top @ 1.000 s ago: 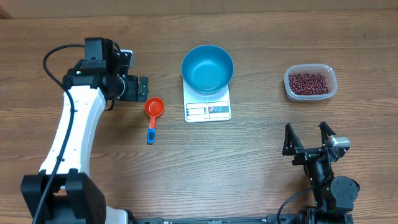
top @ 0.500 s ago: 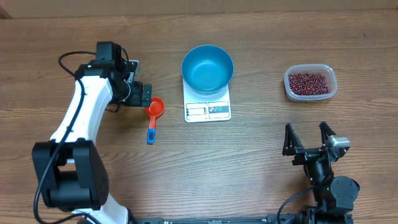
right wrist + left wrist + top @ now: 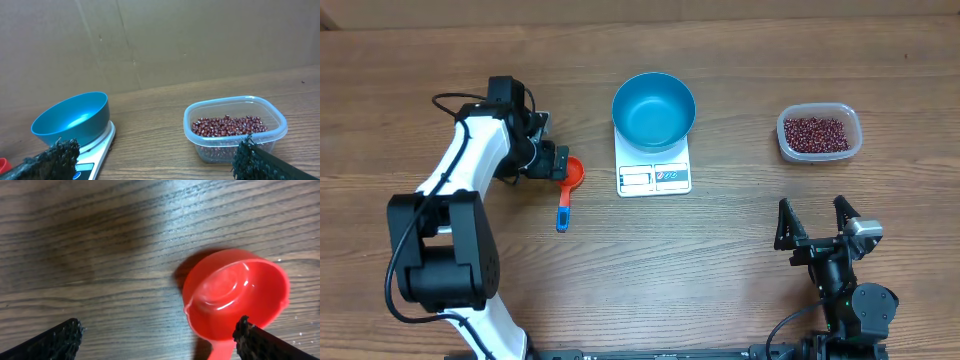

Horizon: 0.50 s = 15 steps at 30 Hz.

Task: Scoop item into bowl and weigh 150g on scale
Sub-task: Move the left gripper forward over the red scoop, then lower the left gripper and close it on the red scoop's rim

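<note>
Left gripper [image 3: 552, 160] poised at the scoop [image 3: 570, 175]

Hovering spread wide, nothing held, at the scoop's red cup. Blue handle [image 3: 562, 214] running from the cup toward the robot's side, crosswise to the line between the fingers. Well apart from the right gripper [image 3: 810, 203], also wide open, idle near the tub [image 3: 853, 145] of beans [image 3: 815, 131]. Bowl [image 3: 654, 110] empty on the scale [image 3: 654, 178]. Handle cut off in the left wrist view; scale display unreadable
</note>
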Available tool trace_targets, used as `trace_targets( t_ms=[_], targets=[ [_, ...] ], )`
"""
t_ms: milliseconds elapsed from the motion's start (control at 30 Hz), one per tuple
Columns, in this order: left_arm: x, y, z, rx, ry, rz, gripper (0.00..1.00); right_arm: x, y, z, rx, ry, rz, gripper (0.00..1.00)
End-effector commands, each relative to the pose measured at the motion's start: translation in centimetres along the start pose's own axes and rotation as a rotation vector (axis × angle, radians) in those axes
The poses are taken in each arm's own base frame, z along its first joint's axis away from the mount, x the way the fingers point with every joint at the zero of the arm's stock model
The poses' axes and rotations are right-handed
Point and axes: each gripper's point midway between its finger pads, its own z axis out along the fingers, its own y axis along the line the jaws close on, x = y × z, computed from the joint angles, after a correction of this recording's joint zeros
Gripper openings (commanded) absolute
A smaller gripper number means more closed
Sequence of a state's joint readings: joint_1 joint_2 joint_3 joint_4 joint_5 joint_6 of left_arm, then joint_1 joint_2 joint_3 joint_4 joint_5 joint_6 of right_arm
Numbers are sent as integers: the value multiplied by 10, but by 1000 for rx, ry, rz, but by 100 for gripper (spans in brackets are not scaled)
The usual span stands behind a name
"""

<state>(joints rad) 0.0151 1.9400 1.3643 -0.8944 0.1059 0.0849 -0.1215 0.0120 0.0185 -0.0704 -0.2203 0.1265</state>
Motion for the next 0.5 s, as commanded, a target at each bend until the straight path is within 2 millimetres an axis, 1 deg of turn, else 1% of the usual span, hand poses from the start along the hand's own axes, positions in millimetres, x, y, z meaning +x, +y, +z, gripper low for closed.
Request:
trace_targets(
  t_ms=[0,200,467],
  targets=[
    [-4,-1,8,19,11,18,100,2,0,0,2,-4,-4,100],
    [-1,0,18,21,35,16,100,2,0,0,2,-4,-4,100],
    [-2,0,18,20,31,16,99,2,0,0,2,-4,-4,100]
  ],
)
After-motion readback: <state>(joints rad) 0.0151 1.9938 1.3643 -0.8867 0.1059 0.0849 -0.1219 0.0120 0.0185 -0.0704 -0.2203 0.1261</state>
